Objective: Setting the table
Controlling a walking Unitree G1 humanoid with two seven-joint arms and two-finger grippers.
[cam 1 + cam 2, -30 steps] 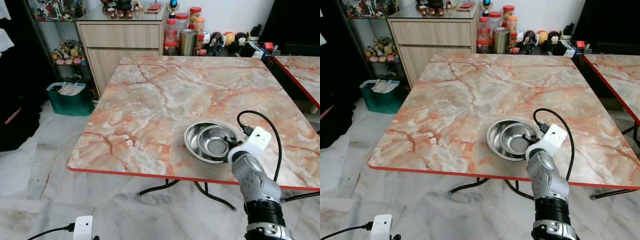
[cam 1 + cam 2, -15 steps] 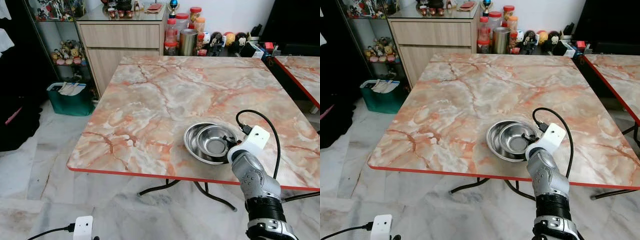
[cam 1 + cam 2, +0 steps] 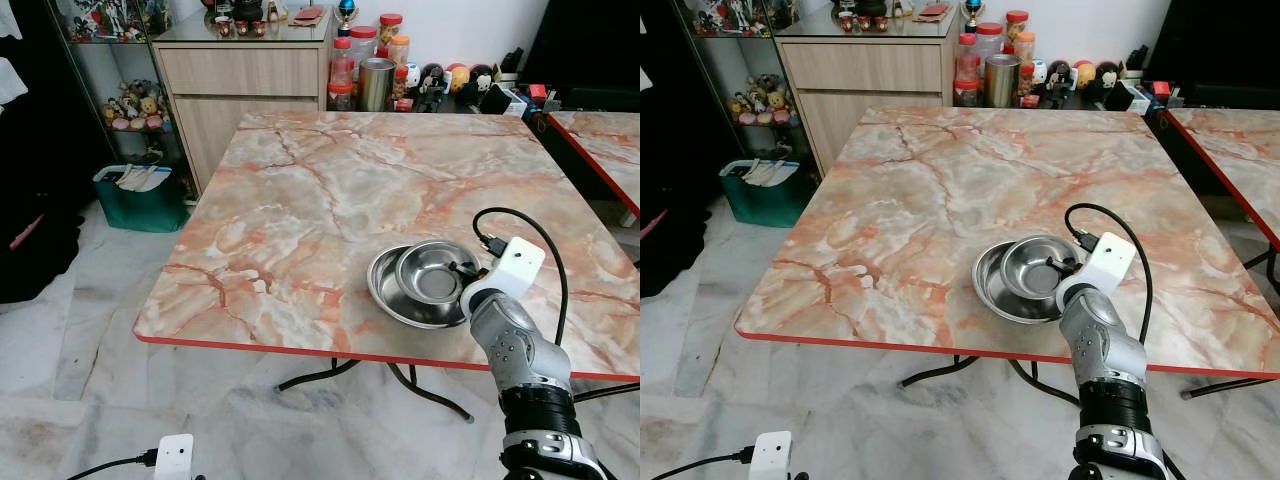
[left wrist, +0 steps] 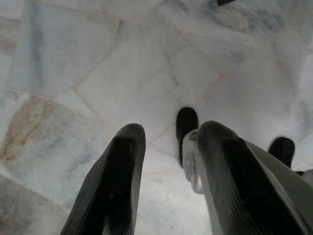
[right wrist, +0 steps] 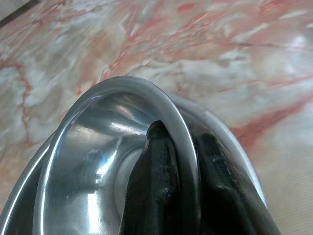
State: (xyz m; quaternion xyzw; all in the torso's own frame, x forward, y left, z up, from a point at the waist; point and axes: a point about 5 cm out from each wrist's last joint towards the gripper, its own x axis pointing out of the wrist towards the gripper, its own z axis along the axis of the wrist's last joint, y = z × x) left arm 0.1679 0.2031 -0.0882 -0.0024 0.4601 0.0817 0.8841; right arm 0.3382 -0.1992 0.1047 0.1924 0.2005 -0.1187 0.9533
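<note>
Two nested steel bowls rest near the front right of the marble table [image 3: 330, 190]. The small bowl [image 3: 432, 280] sits tilted inside the large bowl [image 3: 392, 295], its right side raised. My right gripper [image 3: 462, 270] is shut on the small bowl's rim [image 5: 183, 127], with one finger inside the bowl and the other outside. The large bowl's rim [image 5: 234, 142] lies just beneath. My left gripper [image 4: 168, 134] hangs idle above the floor tiles, its fingers apart and holding nothing.
A wooden cabinet [image 3: 240, 80] and jars with a steel canister [image 3: 375, 80] stand behind the table. A green bin [image 3: 140, 195] sits on the floor at the left. A second marble table [image 3: 605, 140] is close on the right. The table's red front edge [image 3: 300, 350] faces me.
The small bowl has risen and tipped at its right side and shifted slightly to the right inside the large bowl. My right wrist has moved up and right with it.
</note>
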